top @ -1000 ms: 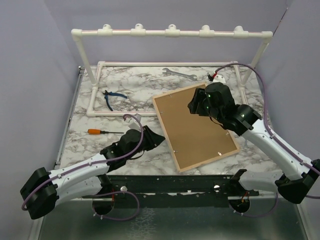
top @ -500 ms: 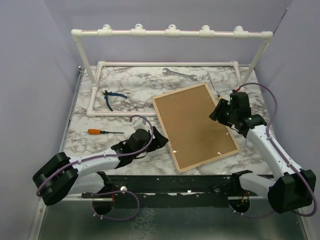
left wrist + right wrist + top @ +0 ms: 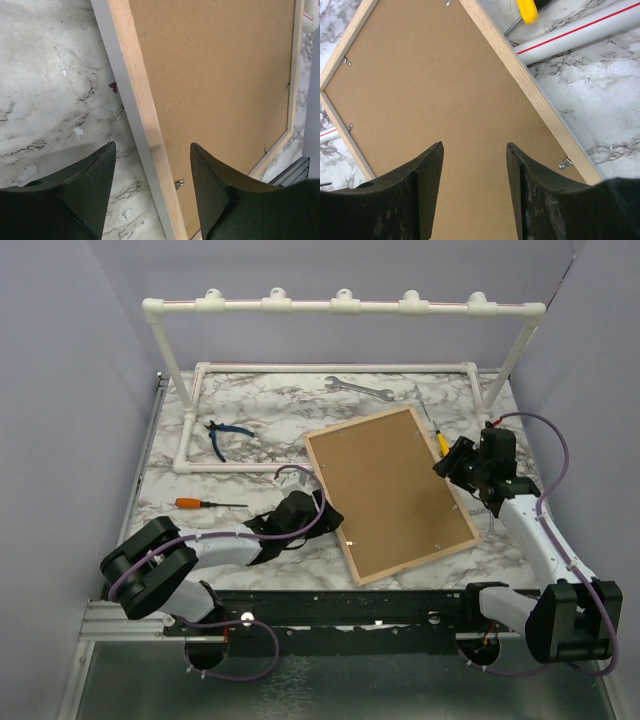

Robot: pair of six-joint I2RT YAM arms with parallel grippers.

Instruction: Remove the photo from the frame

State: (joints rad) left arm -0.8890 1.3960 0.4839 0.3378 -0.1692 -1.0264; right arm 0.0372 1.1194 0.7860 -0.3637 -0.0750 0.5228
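Note:
The frame (image 3: 390, 490) lies face down on the marble table, brown fibreboard back up with a light wood rim. The photo is hidden inside it. My left gripper (image 3: 325, 512) is open at the frame's left edge; in the left wrist view (image 3: 152, 150) its jaws straddle the wood rim (image 3: 142, 125) near a small metal tab (image 3: 179, 184). My right gripper (image 3: 447, 466) is open over the frame's right edge; in the right wrist view (image 3: 475, 150) its jaws hover above the backing board (image 3: 445, 90), a metal tab (image 3: 565, 163) to the right.
A white pipe rack (image 3: 340, 306) stands at the back with its base rails on the table. A wrench (image 3: 357, 388), blue pliers (image 3: 226, 434), an orange screwdriver (image 3: 205, 504) and a yellow-handled screwdriver (image 3: 438, 435) lie around the frame.
The right arm has pulled back from over the frame's upper middle to its right edge. The left gripper has moved right, up to the frame's left edge.

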